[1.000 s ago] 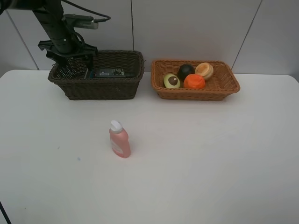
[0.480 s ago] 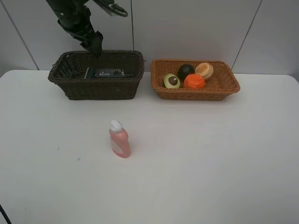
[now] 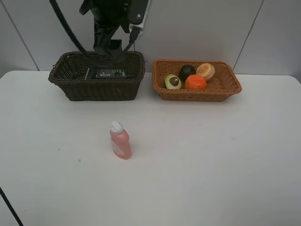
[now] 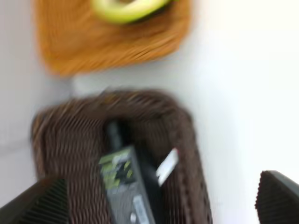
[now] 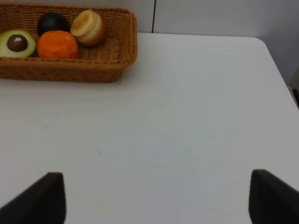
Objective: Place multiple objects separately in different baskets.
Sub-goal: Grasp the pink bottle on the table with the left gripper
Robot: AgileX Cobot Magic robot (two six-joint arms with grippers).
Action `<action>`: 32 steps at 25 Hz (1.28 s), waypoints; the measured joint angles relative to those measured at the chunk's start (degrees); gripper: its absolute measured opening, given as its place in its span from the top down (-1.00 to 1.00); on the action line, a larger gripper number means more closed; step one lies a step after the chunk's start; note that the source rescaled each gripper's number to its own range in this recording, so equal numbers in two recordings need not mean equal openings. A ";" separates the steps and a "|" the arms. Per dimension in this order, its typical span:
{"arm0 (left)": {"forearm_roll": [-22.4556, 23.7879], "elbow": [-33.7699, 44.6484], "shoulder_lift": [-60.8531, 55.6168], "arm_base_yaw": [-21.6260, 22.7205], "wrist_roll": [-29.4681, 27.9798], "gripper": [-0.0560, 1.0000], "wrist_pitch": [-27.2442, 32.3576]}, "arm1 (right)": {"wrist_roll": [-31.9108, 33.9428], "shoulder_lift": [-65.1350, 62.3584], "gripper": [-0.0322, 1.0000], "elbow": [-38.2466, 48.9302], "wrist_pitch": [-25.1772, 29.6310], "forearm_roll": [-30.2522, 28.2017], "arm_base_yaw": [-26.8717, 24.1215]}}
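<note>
Fruit's sorted, by the look of it: halved avocado (image 3: pixel 172 81), dark mangosteen (image 3: pixel 187 71), orange (image 3: pixel 195 82) and tan round fruit (image 3: pixel 206 71) all sit in the light orange-tan basket (image 3: pixel 234 86), upper right of the overhead frame. Dark brown basket (image 3: pixel 70 90), upper left, has the black flat device (image 3: pixel 110 73) inside; wrist cam, though blurry, also shows a white marker (image 4: pixel 167 166) and what may be a dark bottle (image 4: pixel 113 135) in there w/ it. Left over: pink white-capped bottle (image 3: pixel 120 141), upright on the white table (image 3: pixel 211 165), centre-left, well apart from both baskets. Left gripper (image 3: pixel 104 47) hangs above the dark basket, jaws wide, nothing in them. Right gripper (image 5: pixel 154 198) also spread wide, empty, over bare table. So approx. one item to go.
</note>
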 joint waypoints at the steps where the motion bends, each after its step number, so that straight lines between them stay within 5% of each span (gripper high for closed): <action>1: -0.23 0.00 0.00 -0.98 1.91 -1.00 1.27 | 0.05 0.00 -0.98 0.00 0.00 0.00 0.00; 10: -4.51 0.00 -0.07 -7.00 5.42 -1.00 11.12 | 0.05 0.00 -0.98 0.00 0.00 0.00 0.00; 32: -3.27 20.52 -3.84 -9.07 5.77 -1.00 11.40 | 0.05 0.00 -0.98 0.00 0.00 0.00 0.00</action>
